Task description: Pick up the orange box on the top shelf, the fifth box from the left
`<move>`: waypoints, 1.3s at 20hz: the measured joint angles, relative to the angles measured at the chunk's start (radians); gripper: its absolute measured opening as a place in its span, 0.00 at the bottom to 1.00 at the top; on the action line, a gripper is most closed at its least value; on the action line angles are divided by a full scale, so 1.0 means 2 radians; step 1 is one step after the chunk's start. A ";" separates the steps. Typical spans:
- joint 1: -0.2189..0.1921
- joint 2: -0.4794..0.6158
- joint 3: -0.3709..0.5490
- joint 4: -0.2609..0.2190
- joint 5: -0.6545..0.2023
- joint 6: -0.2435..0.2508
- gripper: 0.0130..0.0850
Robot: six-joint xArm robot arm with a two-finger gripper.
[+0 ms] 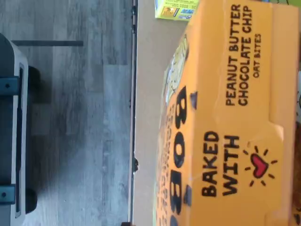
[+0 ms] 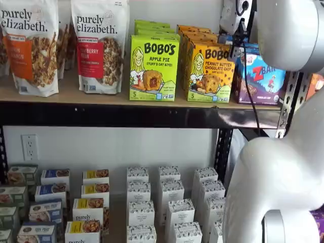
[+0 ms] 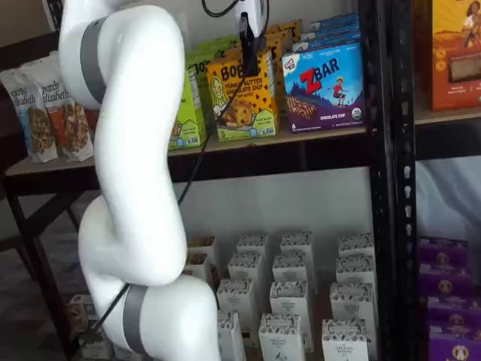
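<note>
Arm up close, claw (image 3: 248,34) hanging over the front orange box (image 3: 242,94); only a dark finger shows, side-on, so I cannot tell how wide it stands or whether it grips. The box stands at the top shelf's (image 2: 126,115) front edge, between the lime-green box (image 2: 154,67) and the ZBar box (image 3: 325,87). The risk, I judge: neighbours sit close, so a finger could nudge one or tip the carton forward. Wrist view reads "PEANUT BUTTER CHOCOLATE CHIP OAT BITES", "BAKED WITH". Farther left: "purely elizabeth." bags (image 2: 98,45).

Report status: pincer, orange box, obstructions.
Pincer at orange box top, closure unclear. Box standing on top shelf. ZBar box close beside.
</note>
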 joint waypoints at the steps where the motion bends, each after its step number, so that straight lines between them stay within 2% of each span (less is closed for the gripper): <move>1: 0.001 0.000 0.001 0.000 -0.001 0.000 1.00; 21: 0.008 -0.010 0.031 -0.012 -0.022 0.004 1.00; 22: 0.008 -0.010 0.032 -0.012 -0.022 0.004 0.94; 23: 0.008 -0.010 0.032 -0.011 -0.022 0.004 0.94; 26: 0.006 -0.010 0.031 -0.009 -0.021 0.003 0.83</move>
